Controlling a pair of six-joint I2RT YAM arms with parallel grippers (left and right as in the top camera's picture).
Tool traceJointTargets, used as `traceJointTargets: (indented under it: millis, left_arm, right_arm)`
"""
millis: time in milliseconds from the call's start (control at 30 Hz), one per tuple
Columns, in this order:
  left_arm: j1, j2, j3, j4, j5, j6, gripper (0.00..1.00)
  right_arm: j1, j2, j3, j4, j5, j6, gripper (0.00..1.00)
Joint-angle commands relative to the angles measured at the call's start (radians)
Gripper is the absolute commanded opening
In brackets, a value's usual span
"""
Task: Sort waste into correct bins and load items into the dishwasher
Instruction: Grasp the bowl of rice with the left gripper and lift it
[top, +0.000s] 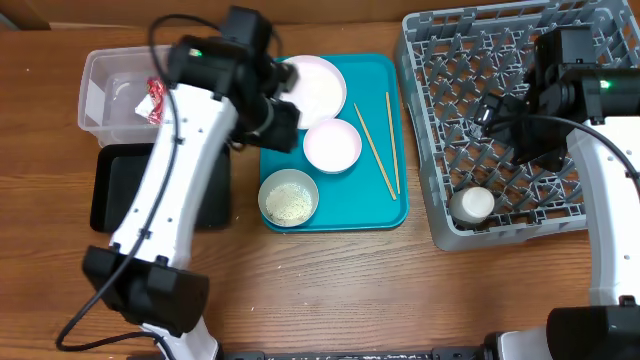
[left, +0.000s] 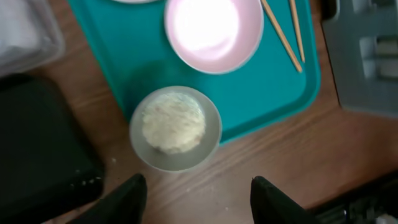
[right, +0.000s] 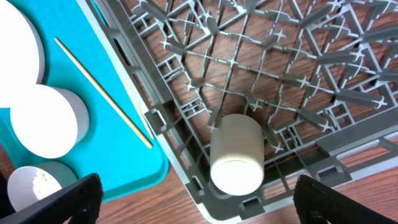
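1. overhead, we see the small smooth white cup (top: 472, 204) standing upside down in the near corner of the latticed grey plastic rack (top: 430, 120).
2. our right gripper (right: 196, 186) is spread wide over it, released; our left gripper (left: 199, 182) hangs parted and empty near the round bowl (left: 140, 146) of grainy rice (left: 174, 121).
3. two thin chopsticks (top: 378, 150) lie by the right edge of the teal tray (top: 345, 205), with bare tray around them.

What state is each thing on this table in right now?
left gripper, open, empty
right gripper, open, empty
cup, resting in the dish rack's corner, not gripped
rice bowl, holding rice
second bowl, empty
plate, bare where visible
chopsticks, lying loose on the teal tray
clear tub, holding napkins and a wrapper
black tray, partly hidden by the left arm
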Motion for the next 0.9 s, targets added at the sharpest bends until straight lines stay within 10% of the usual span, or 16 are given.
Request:
traceJointTargets:
  millis: [0, 233, 867]
  left_arm:
    - [-0.133, 0.009, -0.092, 0.002, -0.117, -0.186, 0.56]
    - [-0.277, 0.009, -0.361, 0.192, -0.209, -0.353, 0.50]
    - [-0.275, 0.011, -0.735, 0.625, -0.255, -0.258, 0.26]
  right_arm:
    - [-0.001, -0.009, 0.013, -0.001, 0.000, -0.006, 1.00]
    - [-0.001, -0.009, 0.013, -0.002, -0.001, -0.029, 1.00]
    - [-0.001, -0.009, 0.013, -0.002, -0.001, -0.032, 1.00]
